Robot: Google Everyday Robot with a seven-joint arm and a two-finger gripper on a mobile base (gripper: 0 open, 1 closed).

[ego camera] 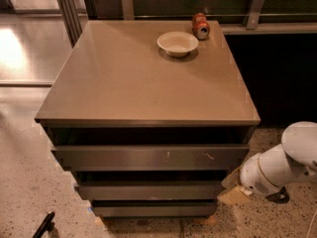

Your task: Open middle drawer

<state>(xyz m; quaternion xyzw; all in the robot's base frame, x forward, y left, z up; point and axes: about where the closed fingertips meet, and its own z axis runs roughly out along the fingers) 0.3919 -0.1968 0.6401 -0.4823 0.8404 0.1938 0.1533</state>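
Note:
The cabinet has three stacked grey-brown drawer fronts. The top one point(148, 157) is widest and has pale scratch marks. The middle drawer point(148, 190) is a plain front below it, set slightly back. The bottom front point(153, 210) looks narrowest. My white arm point(282, 165) comes in from the right. My gripper point(234, 192), with a tan part at its end, sits right beside the right end of the middle drawer, low near the floor. I cannot tell whether it touches the drawer.
A white bowl point(178, 42) and a red can point(200, 26) on its side sit at the back of the cabinet top point(143, 83). Speckled floor point(29, 182) surrounds the cabinet. A black object point(43, 225) lies at the bottom left. A dark counter base point(277, 73) stands to the right.

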